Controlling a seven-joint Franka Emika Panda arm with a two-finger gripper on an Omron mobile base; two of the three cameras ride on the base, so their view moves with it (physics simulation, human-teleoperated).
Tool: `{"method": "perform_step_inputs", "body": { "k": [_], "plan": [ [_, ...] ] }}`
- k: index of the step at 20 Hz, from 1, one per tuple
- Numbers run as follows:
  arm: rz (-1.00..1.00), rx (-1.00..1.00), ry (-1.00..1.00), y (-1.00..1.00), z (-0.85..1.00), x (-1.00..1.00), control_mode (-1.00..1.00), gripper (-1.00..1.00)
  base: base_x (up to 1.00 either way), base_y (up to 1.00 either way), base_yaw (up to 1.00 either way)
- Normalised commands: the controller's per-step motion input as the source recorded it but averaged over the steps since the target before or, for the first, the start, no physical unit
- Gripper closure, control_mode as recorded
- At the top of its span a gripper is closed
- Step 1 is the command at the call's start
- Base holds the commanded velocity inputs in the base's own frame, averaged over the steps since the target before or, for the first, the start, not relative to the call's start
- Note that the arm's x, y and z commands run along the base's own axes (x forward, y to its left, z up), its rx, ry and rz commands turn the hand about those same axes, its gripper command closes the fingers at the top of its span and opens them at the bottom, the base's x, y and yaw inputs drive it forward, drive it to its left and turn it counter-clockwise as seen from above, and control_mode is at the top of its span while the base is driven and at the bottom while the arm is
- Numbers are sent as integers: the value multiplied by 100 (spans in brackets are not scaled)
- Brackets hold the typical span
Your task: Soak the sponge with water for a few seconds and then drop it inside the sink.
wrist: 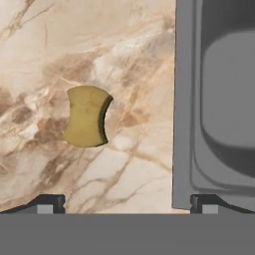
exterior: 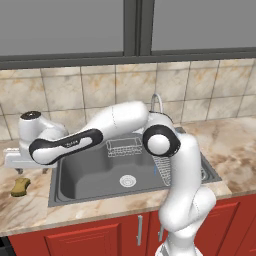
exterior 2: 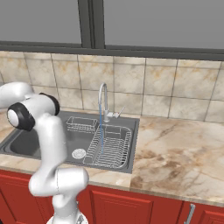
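Observation:
The mustard-yellow sponge (exterior: pixel 20 186) lies flat on the marble counter, left of the sink (exterior: pixel 85 175). My gripper (exterior: pixel 20 172) hangs just above it, pointing down. In the hand view the sponge (wrist: pixel 87 116) sits below the gripper (wrist: pixel 127 204), left of centre, with the fingertips (wrist: pixel 47 203) spread wide apart and nothing between them. The gripper is open and apart from the sponge. The sink rim (wrist: pixel 184 99) runs along the right of that view. A thin pale-blue stream of water (exterior 2: pixel 101 129) falls from the curved faucet (exterior 2: pixel 103 94) into the sink (exterior 2: pixel 26 142).
A wire dish rack (exterior 2: pixel 111 148) fills the right half of the basin, and a small wire basket (exterior: pixel 123 147) hangs on the back wall. The round drain (exterior: pixel 127 180) lies in the basin floor. Tiled wall and window stand behind. My arm arches over the basin.

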Motion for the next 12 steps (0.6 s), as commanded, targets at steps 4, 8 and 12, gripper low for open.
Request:
{"method": "perform_step_inputs", "body": {
  "k": [4,8,12],
  "plan": [
    [0,-2,0,29,-3,6,-100,-100,0,0,0],
    [0,0,0,17,-13,7,-100,-100,0,0,0],
    [0,0,0,4,-39,6,-100,-100,0,0,0]
  ]
}}
